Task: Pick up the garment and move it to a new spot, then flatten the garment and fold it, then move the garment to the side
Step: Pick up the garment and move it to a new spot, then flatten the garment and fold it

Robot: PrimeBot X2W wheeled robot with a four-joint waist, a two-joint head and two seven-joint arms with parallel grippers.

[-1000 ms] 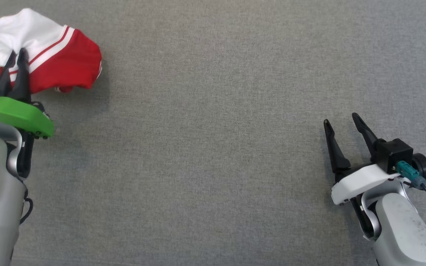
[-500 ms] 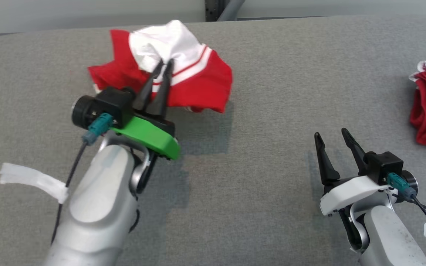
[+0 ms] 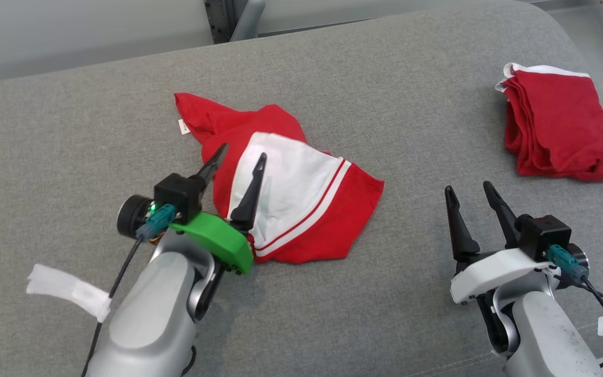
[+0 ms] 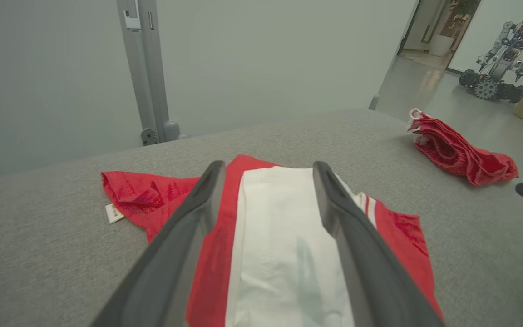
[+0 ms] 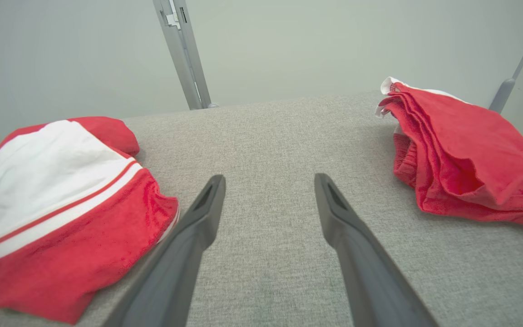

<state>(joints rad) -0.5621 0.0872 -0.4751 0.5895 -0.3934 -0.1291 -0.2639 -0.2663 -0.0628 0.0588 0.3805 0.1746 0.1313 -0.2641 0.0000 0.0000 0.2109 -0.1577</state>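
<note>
The garment, red with a white panel and red stripes, lies rumpled on the grey padded table. My left gripper stands open over its left part, one finger on each side of the white panel's edge, holding nothing. In the left wrist view the open gripper frames the white panel of the garment. My right gripper is open and empty over bare table to the garment's right. In the right wrist view the gripper has the garment at its left.
A folded red pile lies at the table's far right, also in the wrist views. The table's far edge meets a wall with a metal post. Another robot stands in the room beyond.
My left gripper has opened and let go of the garment, which now lies spread lower on the table. The head camera has shifted, bringing the red pile into view. The right gripper stays open.
</note>
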